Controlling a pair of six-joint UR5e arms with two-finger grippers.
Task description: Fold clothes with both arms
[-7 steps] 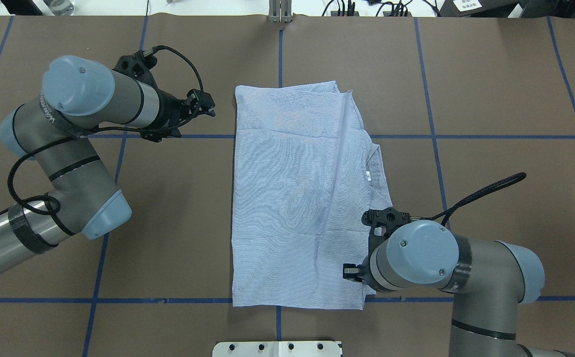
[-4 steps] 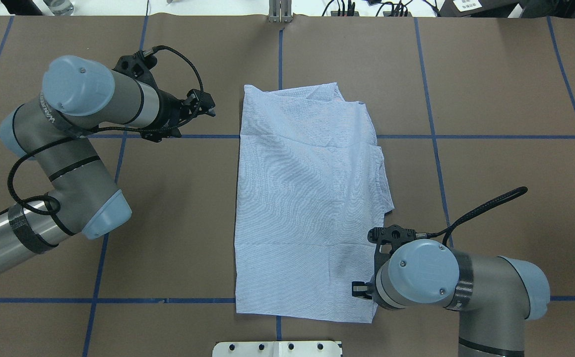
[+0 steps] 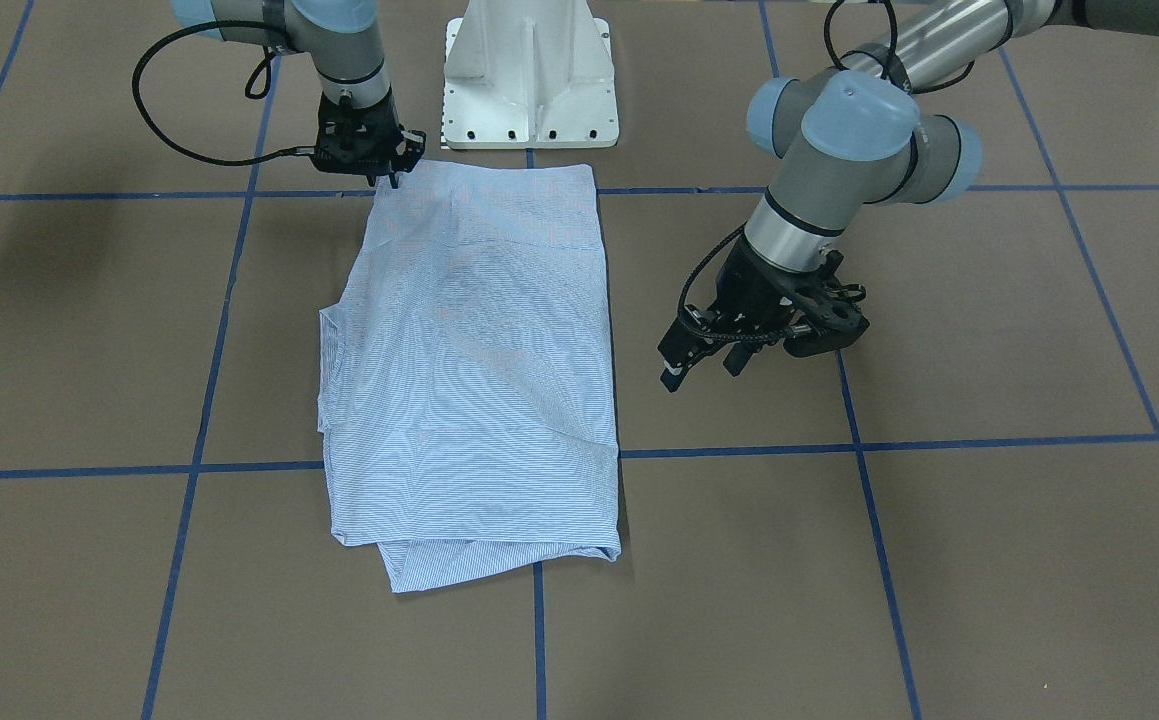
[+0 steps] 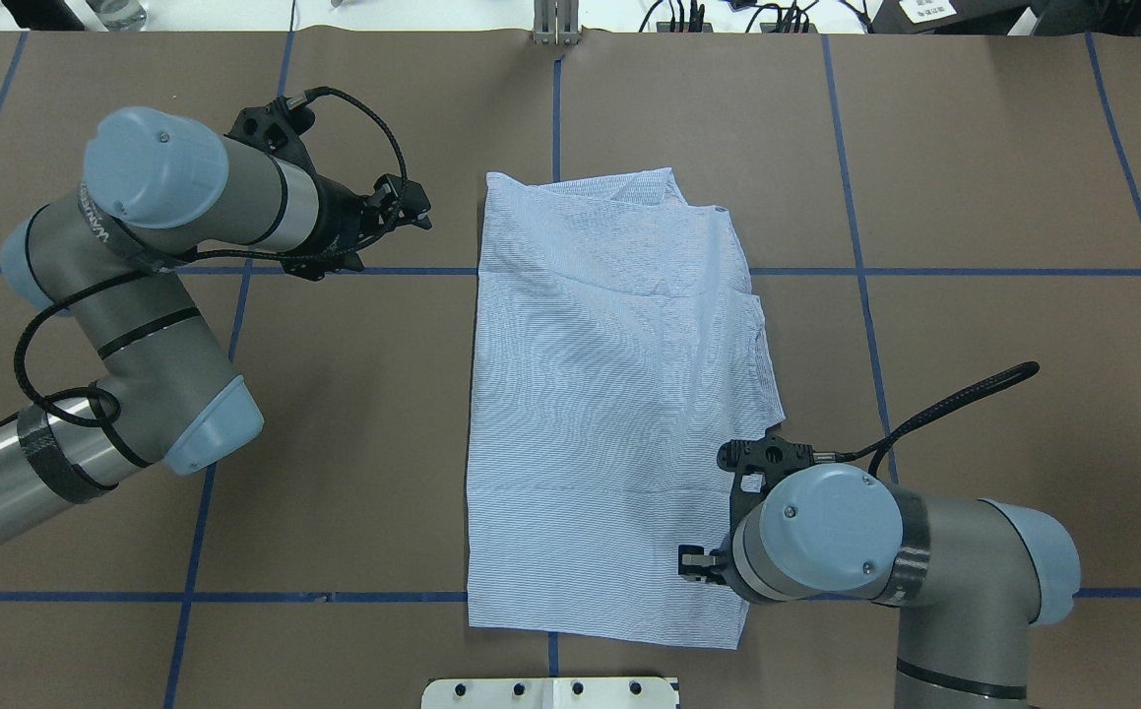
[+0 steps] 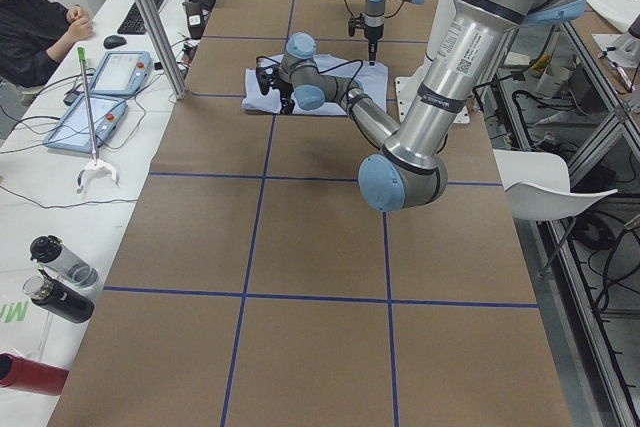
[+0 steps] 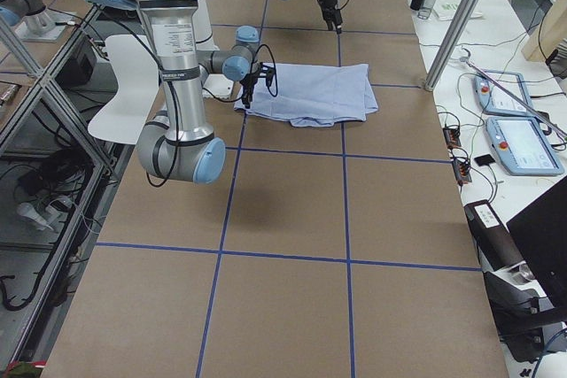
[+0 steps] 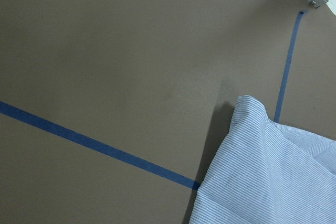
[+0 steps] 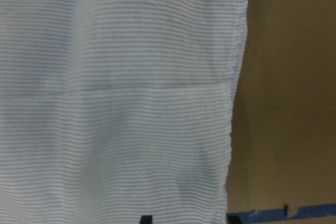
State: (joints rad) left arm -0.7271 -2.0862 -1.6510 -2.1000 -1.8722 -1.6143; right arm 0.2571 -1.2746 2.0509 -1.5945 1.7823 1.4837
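1. Exterior front-facing view. Light blue, finely white-striped shirt (image 3: 469,380), folded to a long rectangle, flat on the brown paper-covered worktop (image 3: 939,560) at its middle. One short end lies close to the robot-side edge, just before the white pedestal base (image 3: 529,80). The right gripper (image 3: 387,180), black and two-fingered, points down at the shirt corner nearest the pedestal. Its fingers are parting, not pinching cloth. The left gripper (image 3: 704,368) hangs beside the shirt's long edge, apart from it, with fingers spread and nothing between them.
2. Overhead exterior view. The shirt (image 4: 609,423) lies across three blue tape lines. The left gripper (image 4: 419,215) is near the shirt's far left corner, not touching. The right gripper (image 4: 693,563) is mostly hidden under its wrist, over the shirt's near right corner.
3. Exterior left view. The shirt (image 5: 372,77) is at the far part of the worktop, partly behind the near arm.
4. Exterior right view. The shirt (image 6: 319,90) is flat, with the near arm's tool at its robot-side end.
5. Left wrist-mounted view. One shirt corner (image 7: 262,171) on bare worktop, beside a blue tape line (image 7: 94,142).
6. Right wrist-mounted view. Striped cloth (image 8: 115,93) fills most of the frame. Its edge borders the worktop (image 8: 283,77).
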